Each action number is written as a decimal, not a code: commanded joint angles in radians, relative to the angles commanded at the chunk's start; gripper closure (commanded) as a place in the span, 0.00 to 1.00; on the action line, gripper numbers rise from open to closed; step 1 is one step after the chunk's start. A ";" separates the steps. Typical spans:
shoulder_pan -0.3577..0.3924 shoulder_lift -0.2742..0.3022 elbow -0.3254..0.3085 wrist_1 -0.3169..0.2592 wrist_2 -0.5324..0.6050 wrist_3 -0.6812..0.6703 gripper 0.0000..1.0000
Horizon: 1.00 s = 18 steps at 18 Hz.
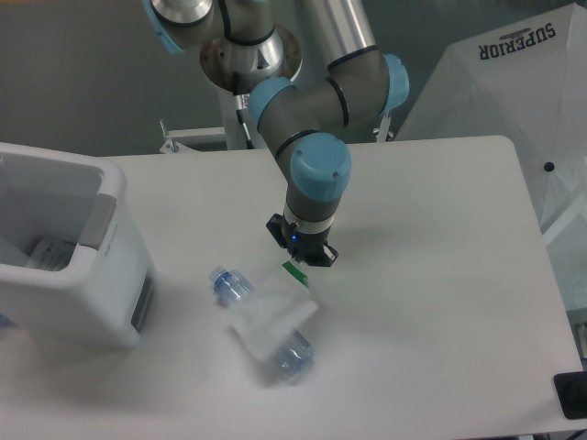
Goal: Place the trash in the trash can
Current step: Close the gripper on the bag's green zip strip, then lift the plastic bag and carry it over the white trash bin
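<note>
Trash can [69,275] sits at the table's left edge, well apart from the trash. Bottle [261,321] lies mid-table under the bag [271,312]. Gripper [301,261] looks pinched shut on the bag's green strip. Bag is light, limp and slippery: expect sag. Bottle is light and rolls; grab mid-body.

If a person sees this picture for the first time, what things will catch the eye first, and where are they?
First comes the grey and blue arm in the upper middle, its gripper closed on the green edge of the plastic bag, which hangs down over the clear bottle near the table's front middle. Next is the big white trash can at the left edge, then the white umbrella fabric with black letters at upper right.
</note>
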 joint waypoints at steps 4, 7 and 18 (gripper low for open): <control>0.011 0.051 0.044 -0.044 -0.081 -0.023 1.00; 0.008 0.087 0.089 -0.057 -0.158 -0.087 1.00; -0.017 0.297 0.161 -0.057 -0.445 -0.207 1.00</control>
